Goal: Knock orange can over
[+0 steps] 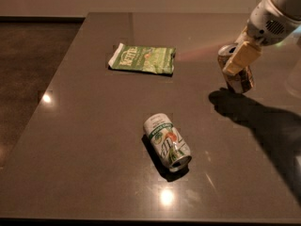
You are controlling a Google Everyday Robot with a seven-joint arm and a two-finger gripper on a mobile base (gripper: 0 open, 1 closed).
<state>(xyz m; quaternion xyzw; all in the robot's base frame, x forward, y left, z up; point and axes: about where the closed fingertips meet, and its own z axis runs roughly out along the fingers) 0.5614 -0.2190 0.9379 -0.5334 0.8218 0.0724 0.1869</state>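
— How is the bench (pixel 94 164) looking?
— It's showing a dark, smooth, glossy top, throwing back lamp glints near the white-and-green can (pixel 167 140).
— And that can?
— It's gleaming softly: printed metal with a silvery rim. The orange can (pixel 242 79) is shining like metal too.
— The gripper (pixel 237 62)?
— It's looking like matt tan and white plastic, sitting against the orange can's top.
— The green bag (pixel 143 59)?
— It's crinkling, with a slight sheen.
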